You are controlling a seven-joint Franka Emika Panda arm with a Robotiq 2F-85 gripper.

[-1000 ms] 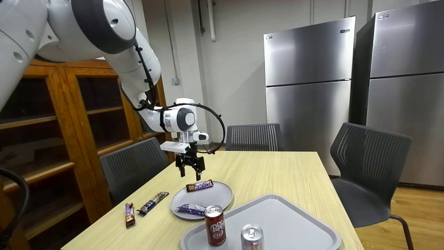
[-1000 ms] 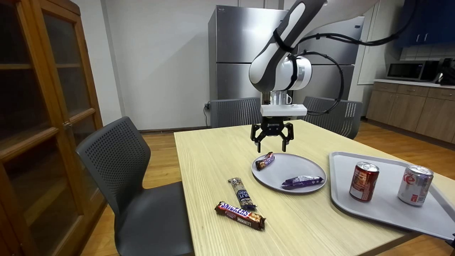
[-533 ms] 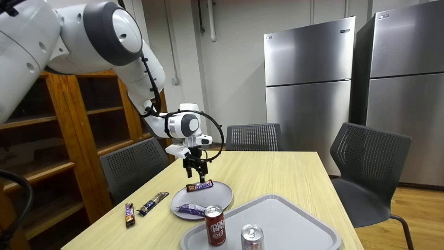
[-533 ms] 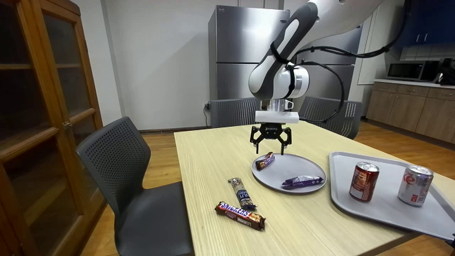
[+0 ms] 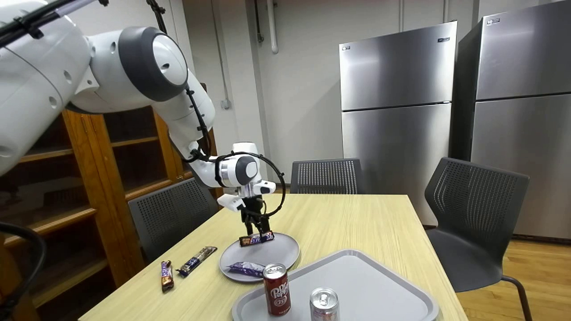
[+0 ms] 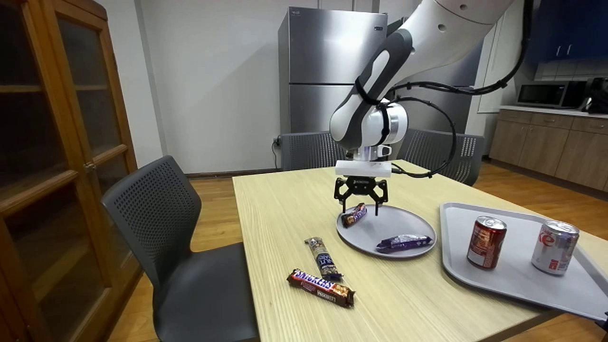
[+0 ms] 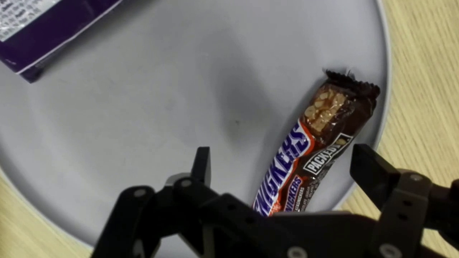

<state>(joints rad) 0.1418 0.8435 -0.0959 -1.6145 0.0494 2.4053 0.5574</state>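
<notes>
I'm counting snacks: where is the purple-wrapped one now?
In an exterior view, the purple-wrapped snack lies on the gray plate, toward its lower right and the tray, apart from the Snickers bar at upper left.

In an exterior view, the black two-finger gripper (image 6: 360,212), jaws spread, is positioned over the round grey plate (image 6: 394,219), near the brown-wrapped chocolate bar (image 6: 355,216); contact with it cannot be confirmed. The purple-wrapped bar (image 6: 403,243) lies on the same plate. The rectangular grey tray (image 6: 517,242) supports the red metal can (image 6: 487,243) and the silver metal can (image 6: 555,248).
</notes>
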